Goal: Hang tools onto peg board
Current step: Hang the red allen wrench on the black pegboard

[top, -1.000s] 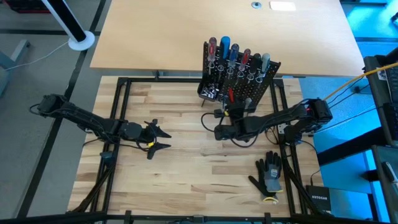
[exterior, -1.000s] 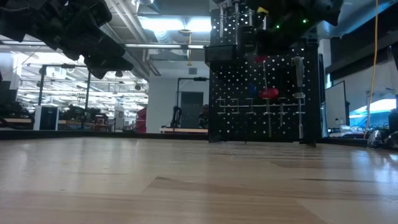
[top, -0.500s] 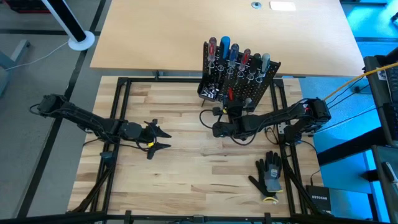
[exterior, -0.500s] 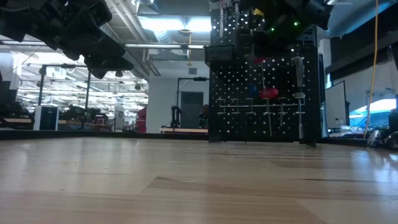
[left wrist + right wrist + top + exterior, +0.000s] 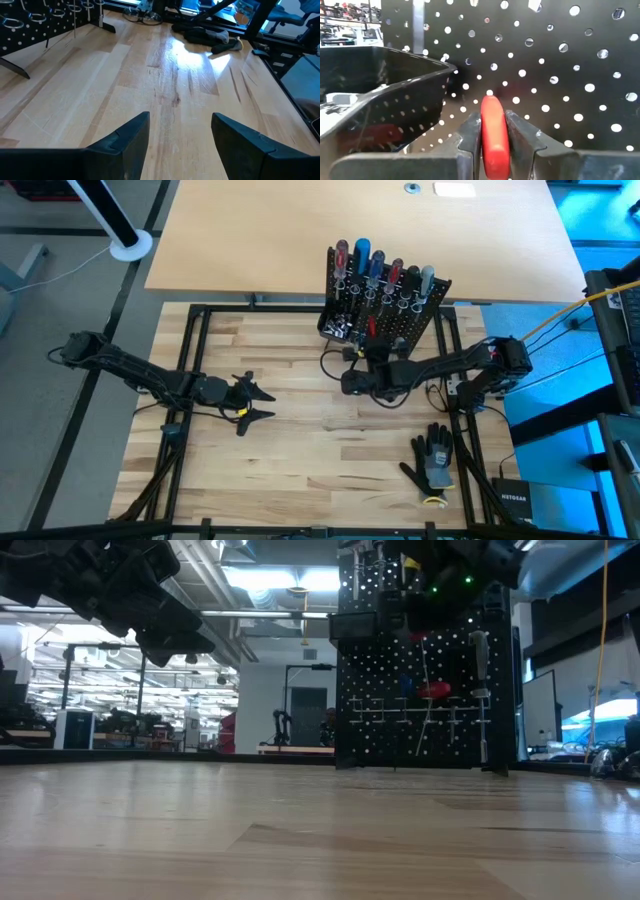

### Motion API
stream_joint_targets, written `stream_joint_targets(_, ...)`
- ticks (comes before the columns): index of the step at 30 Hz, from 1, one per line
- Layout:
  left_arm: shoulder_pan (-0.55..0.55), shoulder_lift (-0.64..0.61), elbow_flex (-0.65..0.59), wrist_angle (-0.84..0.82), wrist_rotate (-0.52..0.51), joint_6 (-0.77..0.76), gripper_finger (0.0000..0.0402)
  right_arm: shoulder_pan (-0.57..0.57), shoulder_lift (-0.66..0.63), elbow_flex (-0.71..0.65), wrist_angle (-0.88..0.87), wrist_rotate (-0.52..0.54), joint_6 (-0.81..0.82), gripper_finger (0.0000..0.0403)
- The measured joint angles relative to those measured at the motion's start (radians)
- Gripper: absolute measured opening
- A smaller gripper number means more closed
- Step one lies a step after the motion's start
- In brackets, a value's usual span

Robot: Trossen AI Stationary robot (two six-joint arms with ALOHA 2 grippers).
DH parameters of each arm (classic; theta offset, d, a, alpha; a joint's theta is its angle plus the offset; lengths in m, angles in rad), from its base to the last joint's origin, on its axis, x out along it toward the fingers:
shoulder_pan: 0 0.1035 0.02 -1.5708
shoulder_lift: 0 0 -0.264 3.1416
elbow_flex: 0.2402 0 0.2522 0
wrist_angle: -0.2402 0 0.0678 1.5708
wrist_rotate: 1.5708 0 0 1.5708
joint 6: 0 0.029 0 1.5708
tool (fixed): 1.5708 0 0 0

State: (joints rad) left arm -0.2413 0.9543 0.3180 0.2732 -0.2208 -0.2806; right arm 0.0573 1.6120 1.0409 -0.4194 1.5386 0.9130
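Over the last second the right gripper (image 5: 352, 377), clamped on a red-handled tool (image 5: 493, 131), has crept toward ten o'clock on the table, ending closer to the foot of the peg board (image 5: 400, 330).

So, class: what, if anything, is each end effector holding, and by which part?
The right end effector grips a red-handled tool by its handle, facing the peg board. The left end effector holds nothing.
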Motion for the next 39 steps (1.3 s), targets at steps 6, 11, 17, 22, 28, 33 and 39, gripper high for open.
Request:
stream_joint_targets(6, 0.000, 0.000, 0.000, 0.000, 0.000, 0.000, 0.0203, -0.026, 0.011, 0.000, 0.002, -0.007, -0.007, 0.0069)
stream_joint_targets(11, 0.000, 0.000, 0.000, 0.000, 0.000, 0.000, 0.0203, -0.024, 0.031, 0.000, 0.002, -0.018, -0.015, 0.0069)
stream_joint_targets(17, 0.000, 0.000, 0.000, -0.003, 0.000, -0.005, 0.0203, -0.024, 0.068, 0.000, -0.003, -0.043, -0.016, 0.0069)
stream_joint_targets(22, 0.000, 0.000, 0.000, -0.003, 0.000, -0.010, 0.0203, -0.011, 0.069, 0.000, -0.001, -0.057, -0.008, 0.0069)
stream_joint_targets(28, 0.000, 0.000, 0.000, -0.003, 0.000, -0.022, 0.0203, 0.001, 0.069, -0.006, -0.006, -0.075, 0.056, 0.0069)
stream_joint_targets(33, 0.000, 0.000, 0.000, -0.003, 0.000, -0.027, 0.0203, 0.001, 0.069, -0.038, -0.001, -0.080, 0.102, 0.0069)
stream_joint_targets(39, 0.000, 0.000, 0.000, -0.002, 0.000, -0.027, 0.0203, 0.002, 0.068, -0.073, 0.005, -0.063, 0.143, 0.0069)
